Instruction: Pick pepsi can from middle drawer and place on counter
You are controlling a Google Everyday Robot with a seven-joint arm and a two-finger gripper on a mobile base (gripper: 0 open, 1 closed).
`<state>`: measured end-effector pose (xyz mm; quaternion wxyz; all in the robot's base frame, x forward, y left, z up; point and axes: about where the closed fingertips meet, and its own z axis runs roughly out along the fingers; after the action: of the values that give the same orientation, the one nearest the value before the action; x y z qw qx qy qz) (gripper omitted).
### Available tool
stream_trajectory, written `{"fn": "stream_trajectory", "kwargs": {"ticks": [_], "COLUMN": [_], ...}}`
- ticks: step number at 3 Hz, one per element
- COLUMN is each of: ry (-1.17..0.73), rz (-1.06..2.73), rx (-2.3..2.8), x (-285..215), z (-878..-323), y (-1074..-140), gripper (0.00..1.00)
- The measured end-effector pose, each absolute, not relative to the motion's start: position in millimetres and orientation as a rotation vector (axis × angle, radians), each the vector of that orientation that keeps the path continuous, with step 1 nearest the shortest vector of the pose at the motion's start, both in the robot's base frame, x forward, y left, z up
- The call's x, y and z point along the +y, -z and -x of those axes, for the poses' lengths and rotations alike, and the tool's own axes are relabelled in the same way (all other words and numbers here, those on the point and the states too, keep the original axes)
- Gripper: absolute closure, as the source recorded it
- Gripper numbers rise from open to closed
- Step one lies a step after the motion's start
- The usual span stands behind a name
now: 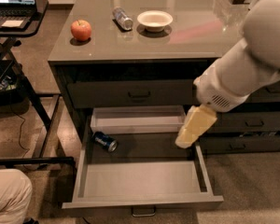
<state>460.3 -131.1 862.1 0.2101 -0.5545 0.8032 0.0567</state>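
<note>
The pepsi can [105, 141] lies on its side in the open middle drawer [144, 200], at the left, just in front of the long white tray [137, 120]. My gripper [186, 138], a pale cream part at the end of the white arm [242, 73], hangs over the drawer's right rear corner, pointing down and to the left. It is well to the right of the can and holds nothing that I can see. The counter [186, 36] lies above the drawers.
On the counter stand a red apple [80, 30], a silver can on its side [122, 18] and a white bowl [154, 20]. A black side desk with a laptop [16, 6] stands at the left. A person's knee [9, 195] shows at the bottom left.
</note>
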Motion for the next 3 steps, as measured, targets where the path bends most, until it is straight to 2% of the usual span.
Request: {"fn": "stream_trajectory", "kwargs": {"ticks": [1, 3], "ry": [-0.219, -0.190], "rz": [1.450, 1.394], "rx": [2.265, 2.216], "x": [-106.8, -102.3], "z": [-480.6, -498.5], "y": [-797.6, -803.3], "gripper": [0.00, 0.00]}}
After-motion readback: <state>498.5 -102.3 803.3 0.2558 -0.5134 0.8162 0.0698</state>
